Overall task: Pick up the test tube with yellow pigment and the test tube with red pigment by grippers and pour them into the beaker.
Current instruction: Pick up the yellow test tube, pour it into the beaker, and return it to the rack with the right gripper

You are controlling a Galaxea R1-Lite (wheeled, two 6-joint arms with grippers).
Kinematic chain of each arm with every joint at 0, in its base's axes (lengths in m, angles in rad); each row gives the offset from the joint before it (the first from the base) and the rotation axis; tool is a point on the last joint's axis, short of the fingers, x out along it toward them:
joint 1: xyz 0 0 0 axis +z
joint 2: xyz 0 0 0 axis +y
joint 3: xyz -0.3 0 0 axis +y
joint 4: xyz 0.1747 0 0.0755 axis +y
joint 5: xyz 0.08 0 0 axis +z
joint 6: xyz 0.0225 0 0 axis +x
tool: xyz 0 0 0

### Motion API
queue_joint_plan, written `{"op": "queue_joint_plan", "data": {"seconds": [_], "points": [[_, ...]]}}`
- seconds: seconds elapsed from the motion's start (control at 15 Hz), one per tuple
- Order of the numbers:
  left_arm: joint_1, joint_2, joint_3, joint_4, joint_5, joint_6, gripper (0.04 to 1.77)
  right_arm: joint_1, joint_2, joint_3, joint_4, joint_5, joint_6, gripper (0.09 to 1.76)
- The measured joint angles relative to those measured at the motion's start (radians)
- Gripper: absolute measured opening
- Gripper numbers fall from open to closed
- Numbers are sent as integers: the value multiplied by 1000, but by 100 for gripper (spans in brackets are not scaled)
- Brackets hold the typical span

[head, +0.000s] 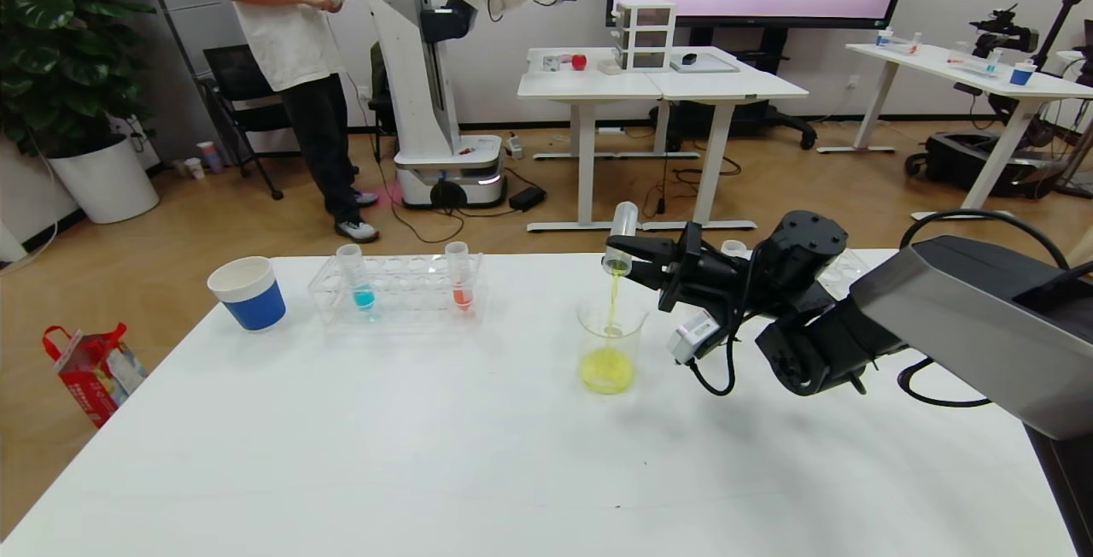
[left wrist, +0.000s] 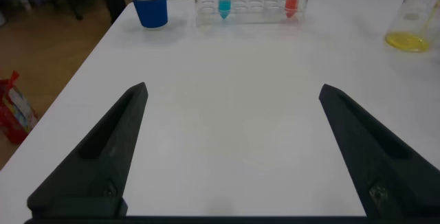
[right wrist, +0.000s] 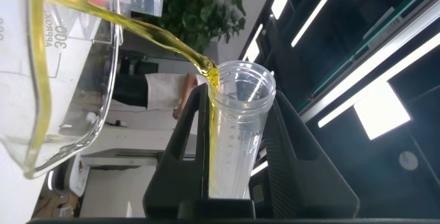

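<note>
Right claw [head: 636, 260] clamps inverted yellow tube [head: 620, 237] over beaker [head: 608, 348] | red tube [head: 459, 277] racked leftward, upright, nearer gaping empty left claw [left wrist: 234, 148]

My left gripper [left wrist: 230, 148] never makes it into the head view, and its wrist view cuts both fingers off at the frame edge. My right wrist view only catches part of the beaker [right wrist: 65, 80], and the yellow tube's [right wrist: 234, 135] base is buried between my fingers.
</note>
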Motion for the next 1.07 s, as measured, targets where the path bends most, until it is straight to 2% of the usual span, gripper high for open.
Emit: {"op": "queue_joint_plan", "data": {"seconds": [0.27, 0.53, 0.73, 0.87, 0.93, 1.07], "points": [[0, 0, 0, 0, 0, 0, 174, 6, -5, -26, -1, 33, -45, 49], [0, 0, 0, 0, 0, 0, 174, 4, -7, -29, 10, 35, -19, 49], [0, 0, 0, 0, 0, 0, 174, 6, -16, -26, -3, 9, 191, 49], [0, 0, 0, 0, 0, 0, 174, 12, -46, -18, -20, -76, 366, 49], [0, 0, 0, 0, 0, 0, 174, 14, -67, -9, -36, -163, 486, 49], [0, 0, 0, 0, 0, 0, 174, 27, -111, 16, -73, -405, 742, 49]]}}
